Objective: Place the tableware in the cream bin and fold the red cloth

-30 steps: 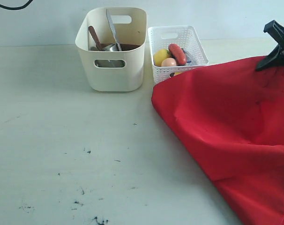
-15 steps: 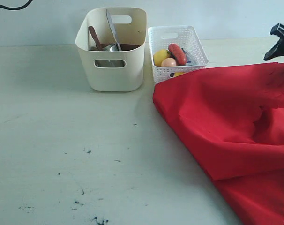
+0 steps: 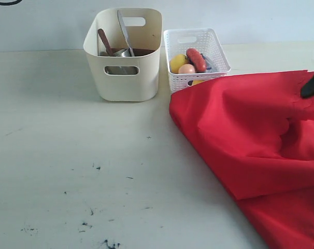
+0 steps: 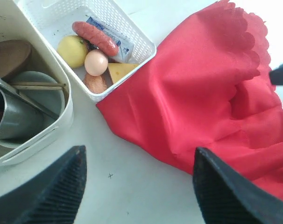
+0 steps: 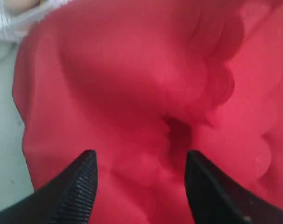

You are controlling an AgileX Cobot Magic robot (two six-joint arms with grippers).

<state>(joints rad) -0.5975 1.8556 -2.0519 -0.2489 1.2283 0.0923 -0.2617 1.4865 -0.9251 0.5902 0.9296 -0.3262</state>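
Note:
The red cloth (image 3: 250, 140) lies folded over itself on the right of the table, its scalloped edge (image 5: 216, 84) on top. My right gripper (image 5: 140, 156) moves open well above that fold with nothing between its fingers; in the exterior view the right gripper (image 3: 312, 85) shows at the right edge. The cream bin (image 3: 123, 78) holds tableware: a knife (image 3: 124, 31), a spoon (image 3: 105, 41), a steel cup (image 4: 10, 116), a bowl (image 4: 43, 100), chopsticks (image 4: 38, 85) and a wooden plate (image 4: 8, 53). My left gripper (image 4: 137, 154) is open over bare table beside the cloth's corner.
A white lattice basket (image 3: 217, 52) with a lemon (image 3: 177, 62), sausage (image 3: 196, 58), egg (image 3: 186, 69) and other food stands right of the bin; the cloth's corner touches its front. Dark marks (image 3: 95, 212) speckle the table's front left.
My right gripper opened and let go of the cloth's scalloped edge, which dropped onto the cloth. The gripper then sank toward the fold at the right edge.

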